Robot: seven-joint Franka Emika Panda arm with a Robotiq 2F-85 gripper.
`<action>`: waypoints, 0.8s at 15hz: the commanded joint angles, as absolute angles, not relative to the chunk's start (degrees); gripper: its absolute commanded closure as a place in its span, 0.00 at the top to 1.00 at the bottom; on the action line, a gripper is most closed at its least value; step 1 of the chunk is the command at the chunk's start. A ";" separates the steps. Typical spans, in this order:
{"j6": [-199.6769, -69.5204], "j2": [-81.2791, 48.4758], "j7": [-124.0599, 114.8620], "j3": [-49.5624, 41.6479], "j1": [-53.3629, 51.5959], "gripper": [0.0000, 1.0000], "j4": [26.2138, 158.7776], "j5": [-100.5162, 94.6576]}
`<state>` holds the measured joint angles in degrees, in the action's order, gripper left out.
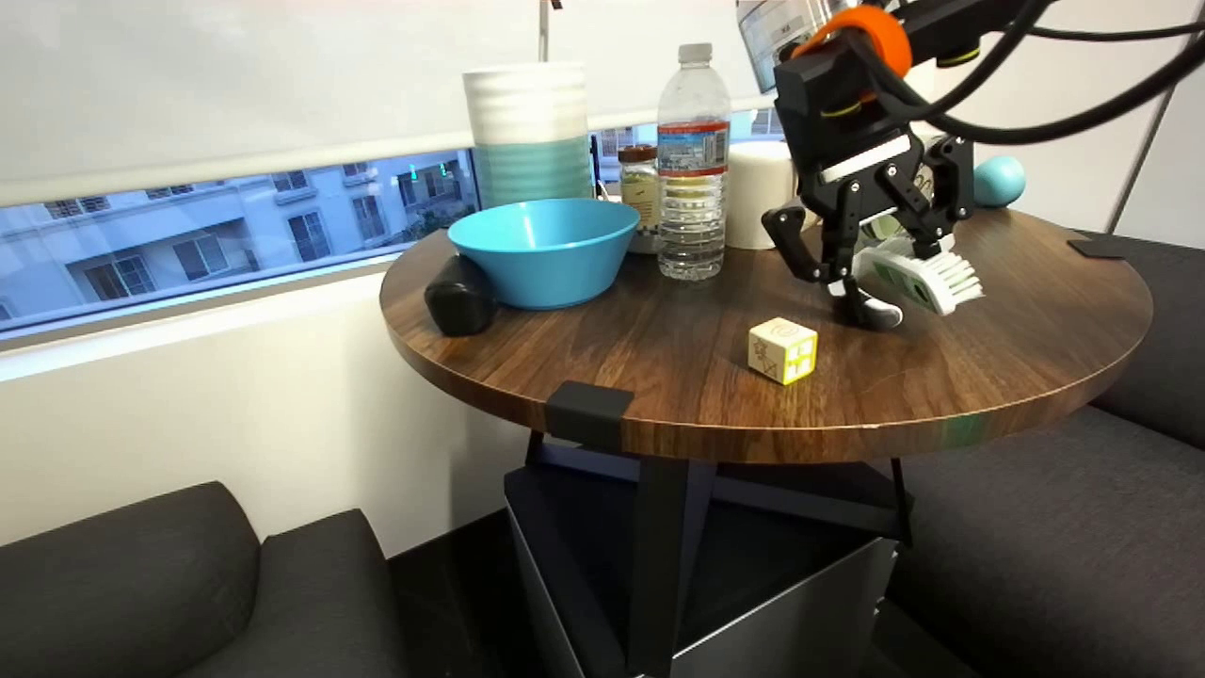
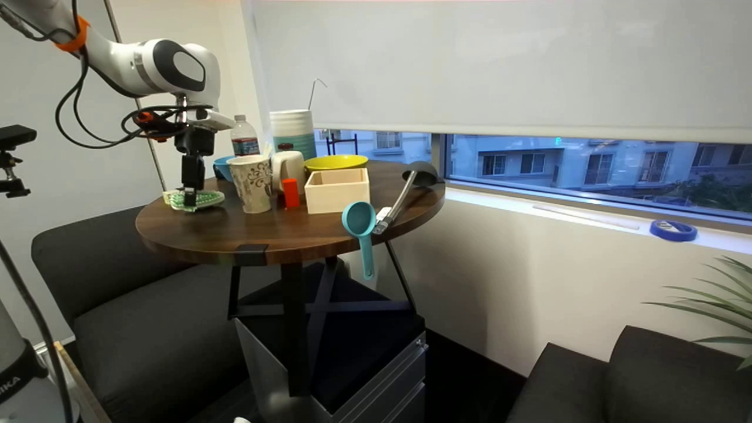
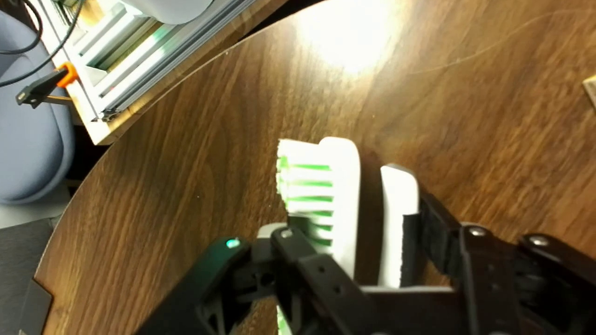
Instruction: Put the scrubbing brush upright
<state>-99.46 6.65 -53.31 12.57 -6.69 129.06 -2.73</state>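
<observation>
The scrubbing brush lies on its side, with white and green bristles and a white and dark arched handle. It shows in both exterior views [image 1: 915,280] [image 2: 210,200] and in the wrist view [image 3: 345,186]. In the wrist view its bristles point left and its handle is on the right. My gripper [image 3: 363,225] straddles it, one finger pressed into the bristles and the other against the handle. The gripper also shows in both exterior views [image 1: 882,262] [image 2: 190,198], low over the table. I cannot tell whether the brush touches the table.
A pale yellow cube [image 1: 782,350] sits near the table's front edge. A water bottle [image 1: 694,179] and blue bowl [image 1: 546,254] stand nearby. A patterned paper cup [image 2: 251,183], red block [image 2: 290,192] and wooden box [image 2: 338,191] stand beside the brush. The round table edge [image 3: 153,93] is close.
</observation>
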 commanded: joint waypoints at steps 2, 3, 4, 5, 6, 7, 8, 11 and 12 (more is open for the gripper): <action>-103.86 8.77 -50.69 11.05 -6.98 0.36 130.41 -0.82; -105.08 9.33 -49.84 10.79 -6.96 0.36 130.72 -0.64; -107.32 10.36 -48.12 10.50 -7.01 0.36 131.60 -0.22; -110.53 11.40 -45.78 10.13 -7.06 0.36 132.72 0.78; -112.66 12.19 -43.12 9.73 -7.10 0.36 133.59 2.50; -114.77 12.80 -40.63 9.31 -7.07 0.36 134.45 4.40; -116.58 13.44 -37.99 8.96 -7.16 0.36 135.37 6.70; -120.41 15.16 -29.21 7.64 -7.37 0.36 137.95 15.07; -121.18 15.80 -26.29 7.17 -7.46 0.36 138.73 18.31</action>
<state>-117.80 12.37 -34.00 8.73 -6.71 135.01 10.39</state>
